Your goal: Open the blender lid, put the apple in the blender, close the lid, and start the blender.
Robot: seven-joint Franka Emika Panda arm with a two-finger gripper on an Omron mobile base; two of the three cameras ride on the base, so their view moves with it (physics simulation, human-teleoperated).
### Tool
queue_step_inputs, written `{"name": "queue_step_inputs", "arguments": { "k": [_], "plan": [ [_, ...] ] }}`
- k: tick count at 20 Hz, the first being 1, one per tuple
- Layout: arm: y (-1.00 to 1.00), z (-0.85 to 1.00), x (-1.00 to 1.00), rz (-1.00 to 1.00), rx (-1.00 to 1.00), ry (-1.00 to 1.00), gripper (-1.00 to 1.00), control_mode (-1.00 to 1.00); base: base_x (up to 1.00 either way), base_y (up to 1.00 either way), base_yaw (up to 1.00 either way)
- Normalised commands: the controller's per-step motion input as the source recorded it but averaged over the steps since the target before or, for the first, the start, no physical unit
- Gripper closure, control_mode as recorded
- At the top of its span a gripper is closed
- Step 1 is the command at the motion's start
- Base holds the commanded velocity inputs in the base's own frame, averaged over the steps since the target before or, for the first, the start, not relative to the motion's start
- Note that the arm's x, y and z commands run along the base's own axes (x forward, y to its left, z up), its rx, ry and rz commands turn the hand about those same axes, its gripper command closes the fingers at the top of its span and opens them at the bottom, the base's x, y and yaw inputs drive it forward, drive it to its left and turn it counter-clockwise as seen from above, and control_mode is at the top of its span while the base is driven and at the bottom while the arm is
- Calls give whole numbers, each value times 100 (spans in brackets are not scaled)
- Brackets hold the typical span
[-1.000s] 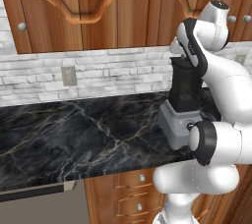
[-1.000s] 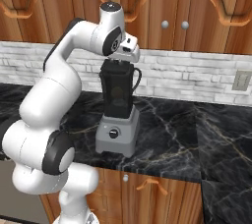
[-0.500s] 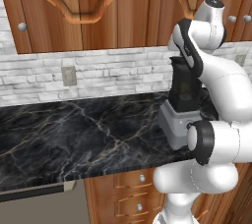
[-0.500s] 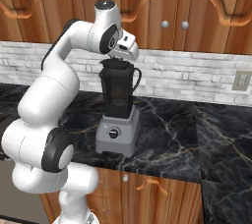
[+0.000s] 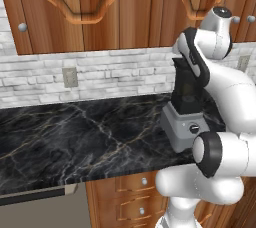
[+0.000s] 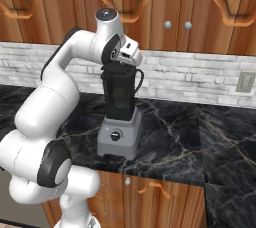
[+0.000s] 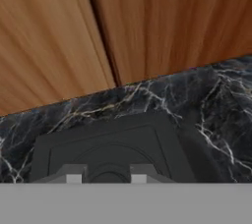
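Pincer (image 7: 106,175) wide open, hovering just above the lid (image 7: 110,147), barely shifted lately; blender (image 6: 119,117) apparently closed again.

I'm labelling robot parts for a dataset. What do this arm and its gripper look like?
The arm is glossy white, made of rounded, bulbous links with dark grey to black bands at the joints and a dark round cap on top. The gripper has two small grey finger tips. No cables or markings can be made out.
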Motion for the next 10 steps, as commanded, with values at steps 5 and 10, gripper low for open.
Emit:
{"name": "queue_step_inputs", "arguments": {
  "k": [5,10],
  "plan": [
    [-8,-7,5,-1,0,-5,100,-100,0,0,0],
    [-25,0,19,-3,0,0,100,-100,0,0,0]
  ]
}}
